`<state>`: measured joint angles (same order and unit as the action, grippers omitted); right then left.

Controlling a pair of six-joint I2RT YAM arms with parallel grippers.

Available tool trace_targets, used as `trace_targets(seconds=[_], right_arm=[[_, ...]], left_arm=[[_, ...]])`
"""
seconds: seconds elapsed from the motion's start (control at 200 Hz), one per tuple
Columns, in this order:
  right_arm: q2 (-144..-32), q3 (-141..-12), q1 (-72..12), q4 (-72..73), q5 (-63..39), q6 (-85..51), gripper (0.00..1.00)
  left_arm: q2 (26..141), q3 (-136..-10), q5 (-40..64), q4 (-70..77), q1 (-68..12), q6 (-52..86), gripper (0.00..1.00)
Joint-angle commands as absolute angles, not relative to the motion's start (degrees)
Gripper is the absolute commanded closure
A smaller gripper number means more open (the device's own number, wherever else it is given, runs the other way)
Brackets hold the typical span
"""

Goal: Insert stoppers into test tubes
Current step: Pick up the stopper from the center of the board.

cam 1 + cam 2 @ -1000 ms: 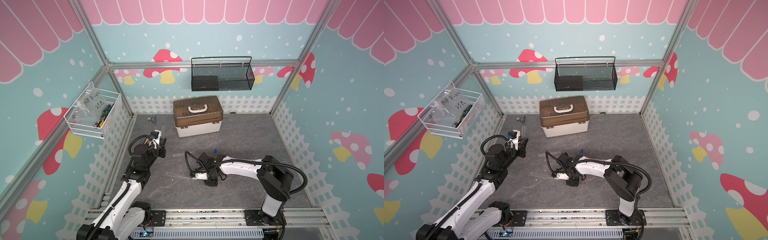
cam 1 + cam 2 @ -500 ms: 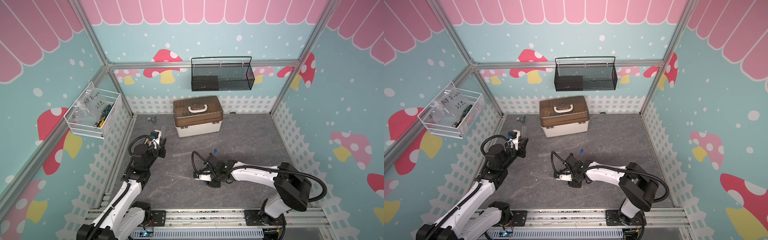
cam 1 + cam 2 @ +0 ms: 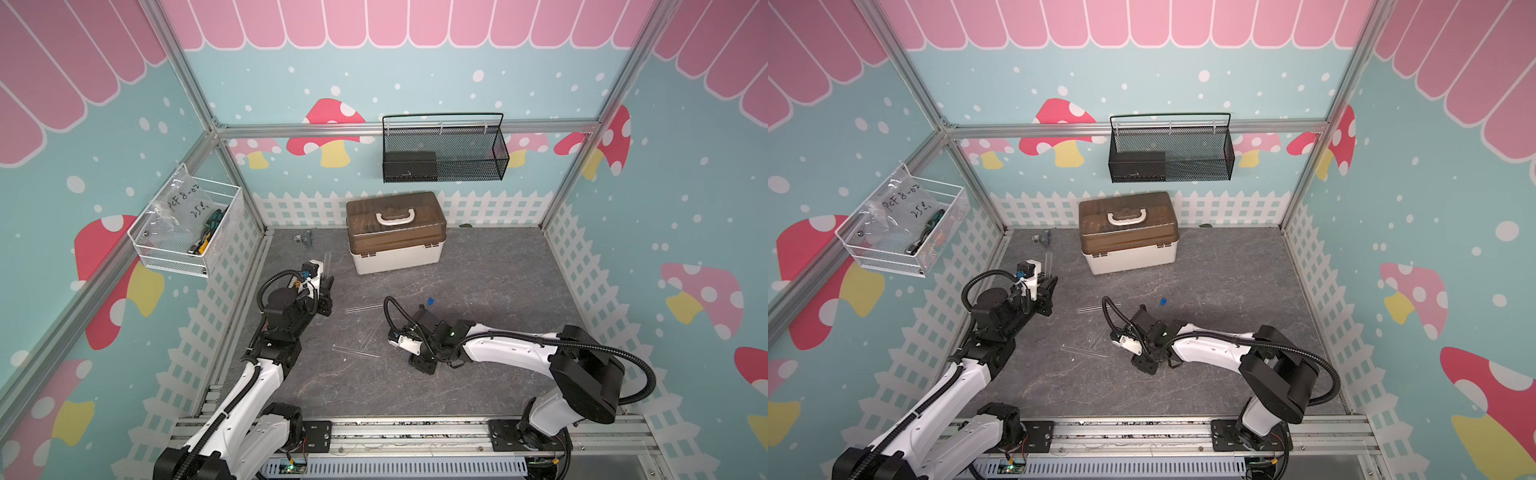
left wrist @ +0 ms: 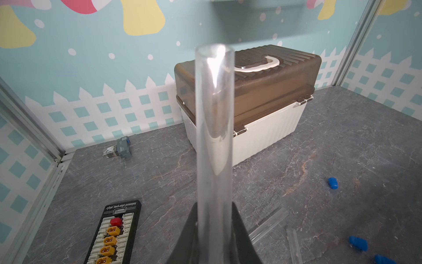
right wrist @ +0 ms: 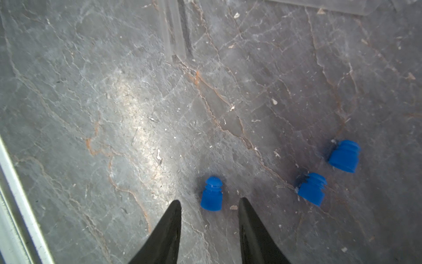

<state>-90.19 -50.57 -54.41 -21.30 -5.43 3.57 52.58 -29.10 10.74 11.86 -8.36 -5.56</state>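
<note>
Right end effector (image 5: 210,200) gapes just behind one stopper (image 5: 212,194); left end effector (image 4: 214,206) clamps tube (image 4: 214,114).

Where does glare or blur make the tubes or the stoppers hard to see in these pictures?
Left wrist view: white glare streaks the top of the held test tube, gripped by the left pincer. Right wrist view: a pale sheen on the grey floor; the nearest stopper is sharp, the far tube blurred. In both top views: the lying tubes are faint.

Left wrist view cuts off the black board (image 4: 113,233) and one stopper (image 4: 385,260).
</note>
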Motion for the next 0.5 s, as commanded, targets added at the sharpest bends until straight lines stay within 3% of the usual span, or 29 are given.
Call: trace_targets(seconds=[0.0,0.495], right_arm=[[-90.64,-49.73,-54.43,-21.8,-6.14,1.15,0.6],[-95.06,-50.8,-54.49,-20.84,-2.69,1.15,0.65]], left_arm=[[52.77,-28.45,12.14,13.1,-8.17,-5.19,1.0],[52.99,-28.54,12.58,13.09,-8.17,-5.18,1.0]])
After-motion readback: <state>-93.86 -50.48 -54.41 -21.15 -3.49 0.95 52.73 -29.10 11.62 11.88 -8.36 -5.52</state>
